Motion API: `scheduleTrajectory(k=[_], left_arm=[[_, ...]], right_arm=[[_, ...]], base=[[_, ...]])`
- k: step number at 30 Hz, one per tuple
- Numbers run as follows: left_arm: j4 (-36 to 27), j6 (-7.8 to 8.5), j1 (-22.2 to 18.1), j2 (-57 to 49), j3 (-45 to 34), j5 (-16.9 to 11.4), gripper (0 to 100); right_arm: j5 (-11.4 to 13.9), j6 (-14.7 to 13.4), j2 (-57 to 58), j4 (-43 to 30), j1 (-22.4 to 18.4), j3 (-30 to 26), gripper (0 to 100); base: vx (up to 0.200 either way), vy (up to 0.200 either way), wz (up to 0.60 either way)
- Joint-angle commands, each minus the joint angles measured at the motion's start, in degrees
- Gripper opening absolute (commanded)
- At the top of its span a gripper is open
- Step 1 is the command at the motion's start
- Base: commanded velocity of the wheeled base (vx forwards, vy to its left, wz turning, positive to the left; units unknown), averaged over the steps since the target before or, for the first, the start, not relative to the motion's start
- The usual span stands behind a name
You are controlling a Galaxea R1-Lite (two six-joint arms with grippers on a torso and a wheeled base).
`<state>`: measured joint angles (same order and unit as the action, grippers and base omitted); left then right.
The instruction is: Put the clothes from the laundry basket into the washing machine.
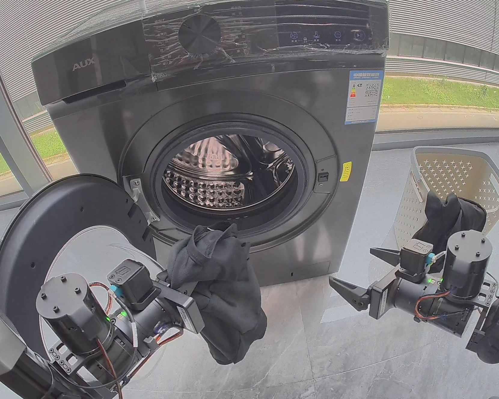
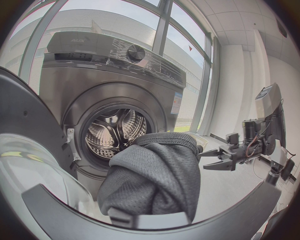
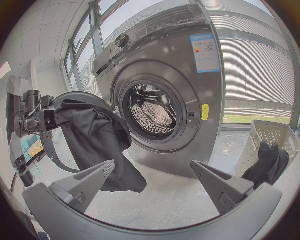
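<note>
A dark grey garment [image 1: 225, 291] [image 2: 156, 175] [image 3: 93, 137] hangs from my left gripper [image 1: 193, 298], which is shut on it just below and in front of the washing machine's open drum [image 1: 228, 172] [image 2: 115, 131] [image 3: 153, 111]. The garment's top edge sits close to the lower lip of the drum opening. My right gripper [image 1: 362, 273] [image 3: 153, 168] [image 2: 212, 159] is open and holds nothing, above the floor beside the white laundry basket [image 1: 458, 175] [image 3: 268, 134]. More dark clothing [image 1: 449, 216] [image 3: 268, 164] drapes over the basket's front rim.
The washer's round door [image 1: 54, 235] [image 3: 78, 103] is swung open to the left, right behind my left arm. The grey machine body [image 1: 283, 89] stands against tall windows. Bare tiled floor [image 1: 317, 345] lies between the two arms.
</note>
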<state>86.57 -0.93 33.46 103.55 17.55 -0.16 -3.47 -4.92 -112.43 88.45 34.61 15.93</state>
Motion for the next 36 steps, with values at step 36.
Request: scheduleTrajectory(k=[36], left_arm=[[0.0, 0.05, 0.8, 3.9, -2.1, 3.1, 0]], right_arm=[[0.1, -0.3, 2.5, 0.1, -0.1, -1.7, 100]], base=[[0.056, 0.0, 0.0]])
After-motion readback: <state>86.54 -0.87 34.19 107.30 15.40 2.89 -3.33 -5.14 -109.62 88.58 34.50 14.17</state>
